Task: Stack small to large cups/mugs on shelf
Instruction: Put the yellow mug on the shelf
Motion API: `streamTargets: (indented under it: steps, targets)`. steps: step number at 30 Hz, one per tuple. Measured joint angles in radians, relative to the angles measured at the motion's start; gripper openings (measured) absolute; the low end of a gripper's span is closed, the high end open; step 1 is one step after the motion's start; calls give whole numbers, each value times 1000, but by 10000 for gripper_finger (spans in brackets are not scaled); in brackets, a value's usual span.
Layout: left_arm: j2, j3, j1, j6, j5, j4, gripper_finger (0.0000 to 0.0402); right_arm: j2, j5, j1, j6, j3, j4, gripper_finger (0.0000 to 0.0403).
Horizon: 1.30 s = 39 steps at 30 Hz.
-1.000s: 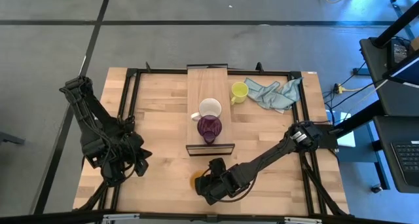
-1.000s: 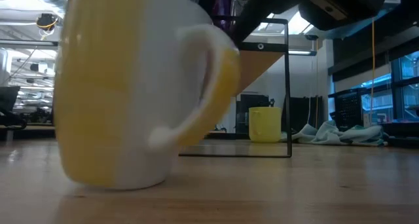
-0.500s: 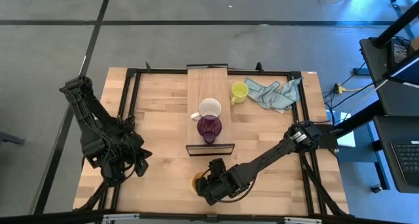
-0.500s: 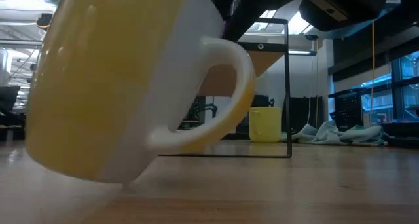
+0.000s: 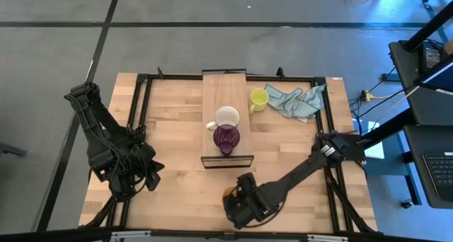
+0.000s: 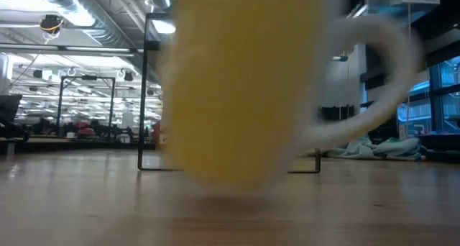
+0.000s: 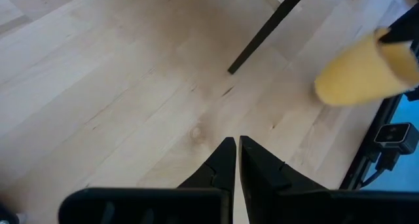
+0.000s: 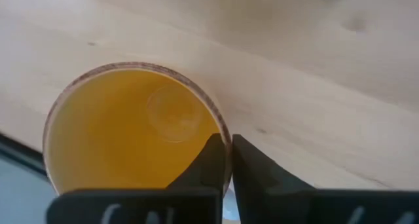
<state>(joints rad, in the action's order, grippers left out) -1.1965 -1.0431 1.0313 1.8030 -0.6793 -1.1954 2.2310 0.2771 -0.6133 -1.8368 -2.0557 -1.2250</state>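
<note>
pale wood table (image 5: 170, 129), right gripper (image 8: 229, 160) pinching glossy orange mug (image 8: 131, 129) rim.

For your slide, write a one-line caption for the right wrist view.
Right gripper pinches the orange mug's rim, one finger inside and one outside, above the wooden tabletop.

Orange mug (image 8: 134, 129); white mug (image 5: 227, 117); dark purple mug (image 5: 226, 138); yellow mug (image 5: 259, 98); blue-grey cloth (image 5: 297, 100).
</note>
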Motion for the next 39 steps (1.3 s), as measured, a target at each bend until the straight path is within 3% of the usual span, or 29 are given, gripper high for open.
streamTargets:
  steps: [7,17,23,28,39]
  targets:
    - [0,0,0,-9,0,1,14,-4,-3,-79,-179,-148,-335,15]
    - [0,0,0,-58,0,40,14,-14,-67,-166,-366,-147,-346,16]
    - [0,0,0,-95,0,67,14,-16,-88,-158,-373,-147,-338,15]
    - [0,0,0,-115,0,93,14,-22,-24,-133,-355,-147,-346,15]
    - [0,0,0,-221,-1,200,14,-29,-6,-98,-196,-195,-273,16]
